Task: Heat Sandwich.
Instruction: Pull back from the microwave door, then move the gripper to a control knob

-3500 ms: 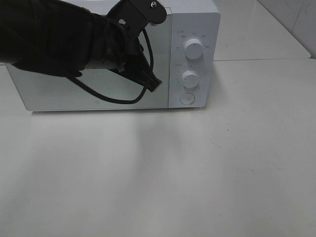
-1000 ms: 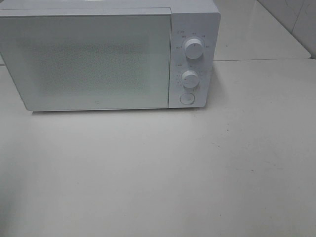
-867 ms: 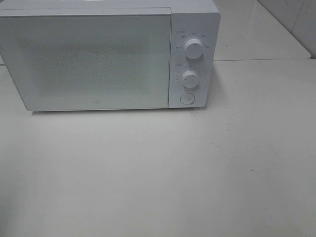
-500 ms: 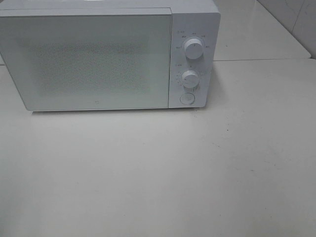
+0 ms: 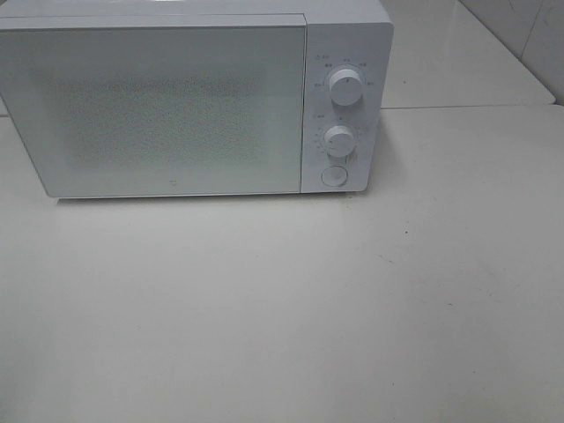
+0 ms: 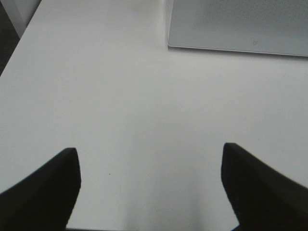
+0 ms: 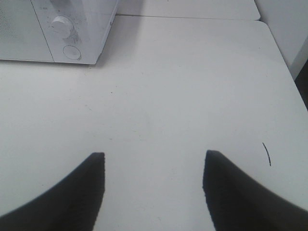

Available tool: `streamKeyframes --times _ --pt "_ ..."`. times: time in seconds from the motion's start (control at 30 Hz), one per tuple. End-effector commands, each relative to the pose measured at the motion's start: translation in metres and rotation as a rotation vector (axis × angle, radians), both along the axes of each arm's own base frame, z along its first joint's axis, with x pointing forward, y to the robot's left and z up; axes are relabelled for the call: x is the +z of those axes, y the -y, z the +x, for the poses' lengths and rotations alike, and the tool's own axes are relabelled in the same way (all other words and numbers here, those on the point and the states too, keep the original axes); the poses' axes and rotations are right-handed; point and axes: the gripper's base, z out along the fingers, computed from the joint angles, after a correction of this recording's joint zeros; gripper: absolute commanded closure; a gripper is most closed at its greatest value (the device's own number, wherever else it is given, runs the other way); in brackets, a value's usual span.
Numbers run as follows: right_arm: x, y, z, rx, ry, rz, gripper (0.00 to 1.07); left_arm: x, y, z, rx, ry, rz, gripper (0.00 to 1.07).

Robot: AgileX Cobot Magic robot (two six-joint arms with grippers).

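Bright even light, faint shadow under microwave, wrist pics slightly soft & washed-out

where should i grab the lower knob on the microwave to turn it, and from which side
Grip the lower knob by its round rim, jaws on opposite sides, coming straight at the microwave front. It is a short cylinder sticking out of that face, and the upper knob and round button sit close above and below, so a side-to-side pinch probably fits best.
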Motion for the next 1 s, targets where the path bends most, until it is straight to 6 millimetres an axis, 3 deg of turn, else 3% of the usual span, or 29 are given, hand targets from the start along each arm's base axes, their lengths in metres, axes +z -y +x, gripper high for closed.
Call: streamKeyframes --times 0.03,1.0 --pt "0.001 0.001 -0.0031 -0.004 0.038 -0.008 0.49 0.0004 -0.0008 -0.0081 0.016 0.07 -0.005 0.3" --pt "0.0011 0.001 -0.0025 -0.004 0.034 -0.009 0.48 0.0003 -0.0013 -0.0108 0.021 0.088 -0.003 0.3"
